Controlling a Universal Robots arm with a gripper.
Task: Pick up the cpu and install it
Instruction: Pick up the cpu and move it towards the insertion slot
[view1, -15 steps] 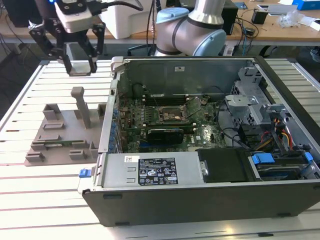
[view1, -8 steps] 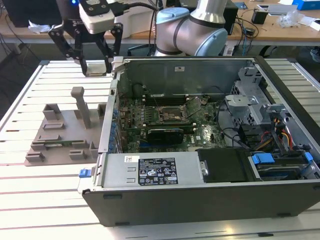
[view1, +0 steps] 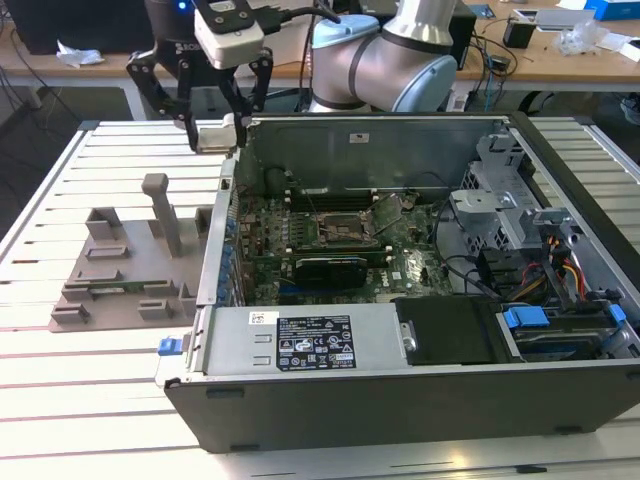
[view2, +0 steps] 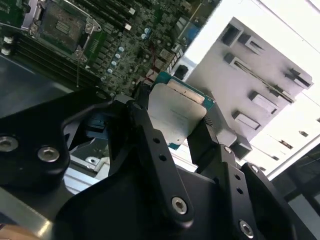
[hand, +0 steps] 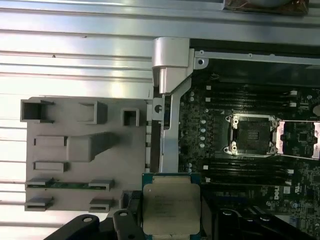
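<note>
Holding: one tool, clamped tight on one cpu; in the second wrist view a black finger presses each of two opposite edges.
Cpu place: in the air at 11 o'clock in the exterior view, just outside the 11 o'clock corner of the case, well apart from the socket.
Cpu look: in the first wrist view the cpu is square, with a pale silver top and a thin green rim.
Cpu writing: faint print on the metal top, too small to read.
Arm: one arm, silver and pale blue, at 12 o'clock behind the case.
Case: one, lying open on the table, motherboard facing up.
Socket: one, contact field uncovered, metal frame swung open; memory slots run along two sides of it.
Card: one long black expansion card, at 6 o'clock of the socket.
Fixture: one grey fixture, at 9 o'clock of the case, flat on the table; one tall upright post.
Power supply: one silver box along the case's 6 o'clock side.
Labels: two on the power supply, one large black label with white print and one small white label; the text can't be made out.
Blue tabs: three, one blue tab at the case's 8 o'clock corner, two at 4 o'clock by the drive bay.
Table: one, pale metal slats.
</note>
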